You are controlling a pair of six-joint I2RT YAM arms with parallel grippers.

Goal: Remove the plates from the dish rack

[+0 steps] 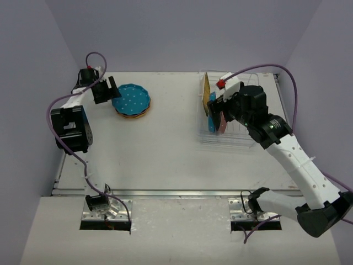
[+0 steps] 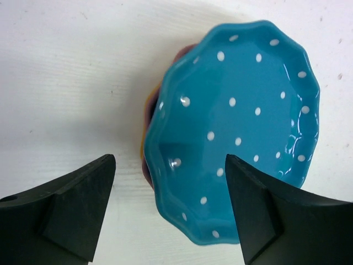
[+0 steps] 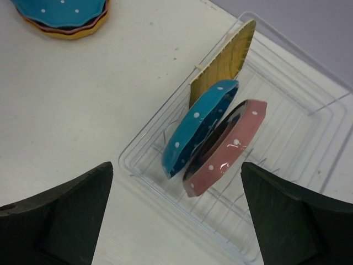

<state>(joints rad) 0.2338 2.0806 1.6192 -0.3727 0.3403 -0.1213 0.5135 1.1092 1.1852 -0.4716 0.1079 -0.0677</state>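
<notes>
A stack of plates with a teal plate [image 1: 131, 99] on top lies on the table at the back left; it fills the left wrist view [image 2: 237, 121]. My left gripper [image 1: 104, 89] is open and empty just left of the stack. The clear dish rack [image 1: 240, 135] at the right holds a teal plate [image 3: 198, 127] and a pink plate [image 3: 226, 148] on edge, plus a yellow-tan upright piece [image 3: 225, 61]. My right gripper [image 1: 216, 108] is open and empty above the rack's left end, over those plates [image 1: 215, 122].
The stack shows pink and yellow plates under the teal one [image 2: 148, 118]; it also appears at the top left of the right wrist view [image 3: 63, 16]. The rack's far wall [image 3: 309, 66] lies near the table's back edge.
</notes>
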